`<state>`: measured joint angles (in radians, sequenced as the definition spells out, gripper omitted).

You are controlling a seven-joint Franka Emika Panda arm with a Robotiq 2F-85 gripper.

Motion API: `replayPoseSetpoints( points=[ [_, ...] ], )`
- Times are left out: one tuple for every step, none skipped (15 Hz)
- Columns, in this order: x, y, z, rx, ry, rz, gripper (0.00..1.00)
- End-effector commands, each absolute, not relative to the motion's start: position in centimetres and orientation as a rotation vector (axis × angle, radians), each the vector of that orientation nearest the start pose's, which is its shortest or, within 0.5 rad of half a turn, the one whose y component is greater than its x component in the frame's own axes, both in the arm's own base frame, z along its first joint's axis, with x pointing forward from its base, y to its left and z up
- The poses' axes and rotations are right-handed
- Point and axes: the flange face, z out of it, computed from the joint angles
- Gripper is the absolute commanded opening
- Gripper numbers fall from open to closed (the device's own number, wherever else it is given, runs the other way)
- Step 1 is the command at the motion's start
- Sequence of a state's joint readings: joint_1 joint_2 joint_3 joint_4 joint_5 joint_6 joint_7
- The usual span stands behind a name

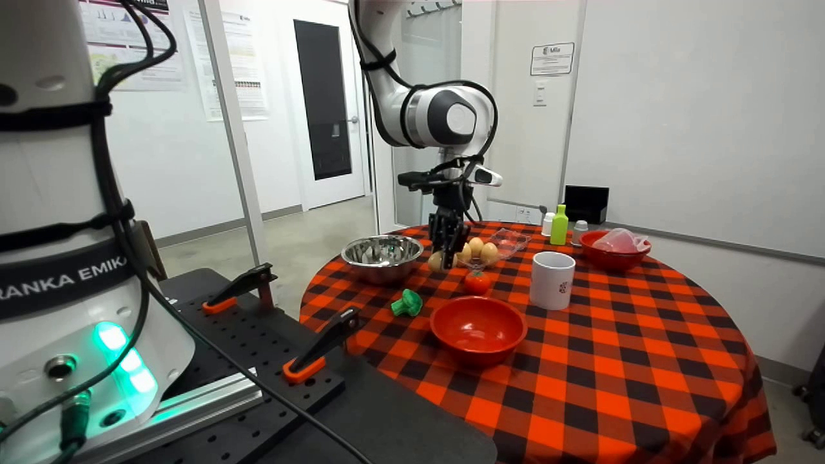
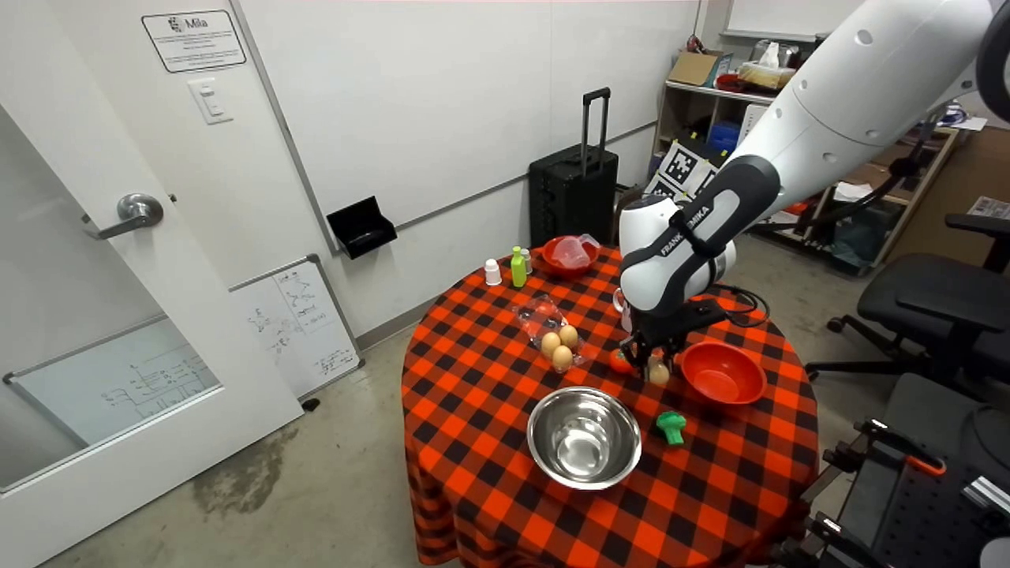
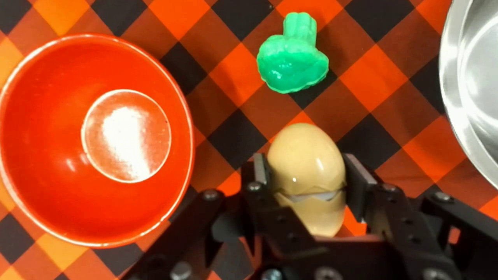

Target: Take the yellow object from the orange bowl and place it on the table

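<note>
The yellow object, a pale-yellow egg with a zigzag seam (image 3: pixel 307 163), is between the fingers of my gripper (image 3: pixel 305 175). Both pads touch its sides in the wrist view. The egg also shows in both exterior views (image 1: pixel 441 261) (image 2: pixel 658 373), below the gripper (image 1: pixel 449 254) (image 2: pixel 649 367), and appears held a little above the table. The orange bowl (image 3: pixel 42 136) stands beside the gripper, empty inside, and shows in both exterior views (image 1: pixel 478 325) (image 2: pixel 722 375). The table (image 1: pixel 631 374) has a red-and-black checked cloth.
A green broccoli piece (image 3: pixel 291 64) lies near the gripper. A steel bowl (image 2: pixel 584 438) stands beyond it. A tomato (image 1: pixel 477 282), several eggs in a clear carton (image 2: pixel 561 347), a white cup (image 1: pixel 552 280), a second red bowl (image 1: pixel 612 254) and bottles (image 1: pixel 559 225) stand on the table.
</note>
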<state>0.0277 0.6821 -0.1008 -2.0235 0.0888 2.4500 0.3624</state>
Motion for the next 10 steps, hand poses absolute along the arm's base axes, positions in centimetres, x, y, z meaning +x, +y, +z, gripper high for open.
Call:
replayPoseSetpoints(
  points=[
    [57.1,-4.8,6.6,-3.038,0.813,0.374,0.23],
    [57.3,-5.0,6.0,-3.037,0.824,0.369,0.23],
    [57.5,-5.2,5.6,-3.033,0.836,0.360,0.23],
    [57.7,-5.4,5.0,-3.027,0.848,0.360,0.23],
    [57.8,-5.5,4.4,-3.022,0.858,0.358,0.23],
    [57.9,-5.6,3.9,-3.017,0.867,0.364,0.23],
    [58.0,-5.6,3.4,-3.013,0.873,0.371,0.23],
    [58.1,-5.7,3.0,-3.010,0.878,0.376,0.23],
    [58.2,-5.7,2.7,-3.007,0.883,0.379,0.23],
    [58.2,-5.7,2.4,-3.002,0.890,0.383,0.23]
  ],
)
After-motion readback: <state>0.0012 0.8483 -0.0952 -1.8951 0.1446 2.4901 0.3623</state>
